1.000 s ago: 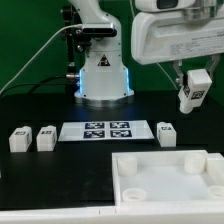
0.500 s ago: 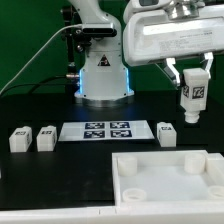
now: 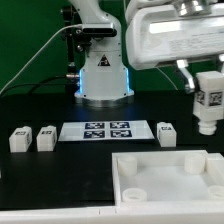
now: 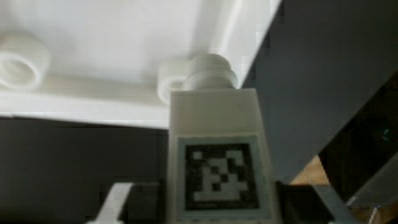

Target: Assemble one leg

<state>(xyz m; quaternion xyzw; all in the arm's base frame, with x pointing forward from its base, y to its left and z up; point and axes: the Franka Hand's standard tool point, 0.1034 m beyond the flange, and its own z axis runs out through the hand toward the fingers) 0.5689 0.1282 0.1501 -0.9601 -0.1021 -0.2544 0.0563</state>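
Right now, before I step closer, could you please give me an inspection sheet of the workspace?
Surface: black table, flat.
Job's things: held leg hangs upright, off the table, at the exterior view's right; white tabletop lies in front, corner posts up; first loose leg, second loose leg and third loose leg lie on the table.
Clutter: nothing seen; only the marker board.
Grippers: tool shut on the held leg.
Cables: one cable slopes down at the exterior view's left.
Surroundings: robot base at the back, green backdrop.
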